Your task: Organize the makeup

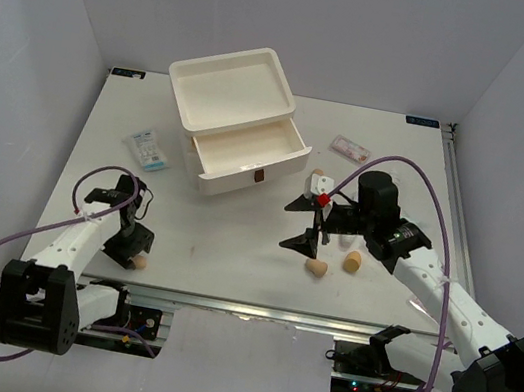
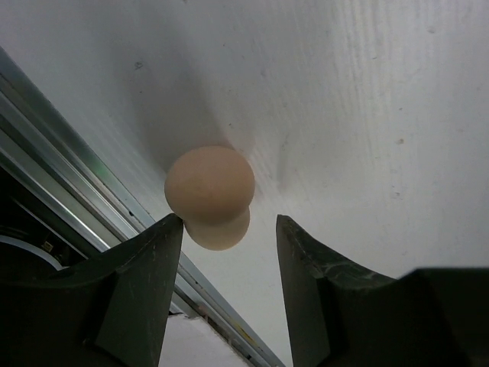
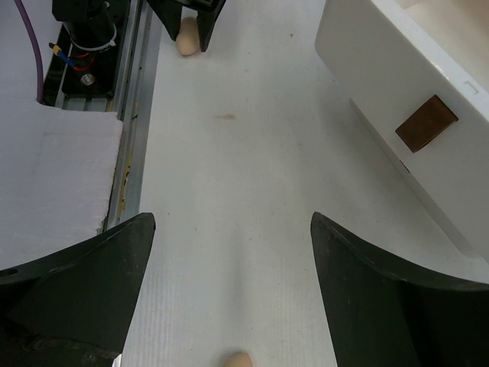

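Observation:
A tan egg-shaped sponge lies near the table's front edge, just past the fingertips of my left gripper. The gripper is open. Its left finger touches the sponge, and the right finger stands apart from it. From above, this sponge sits by the left gripper. My right gripper hovers open over the table with nothing between its fingers, in front of the open drawer. Two more sponges lie below it. Clear sachets lie at the left, and a pink-red packet at the right.
The white drawer box stands at the back middle with its bottom drawer pulled out; its front carries a brown handle. A metal rail runs along the table's near edge right beside the left sponge. A small white-tan item lies by the drawer.

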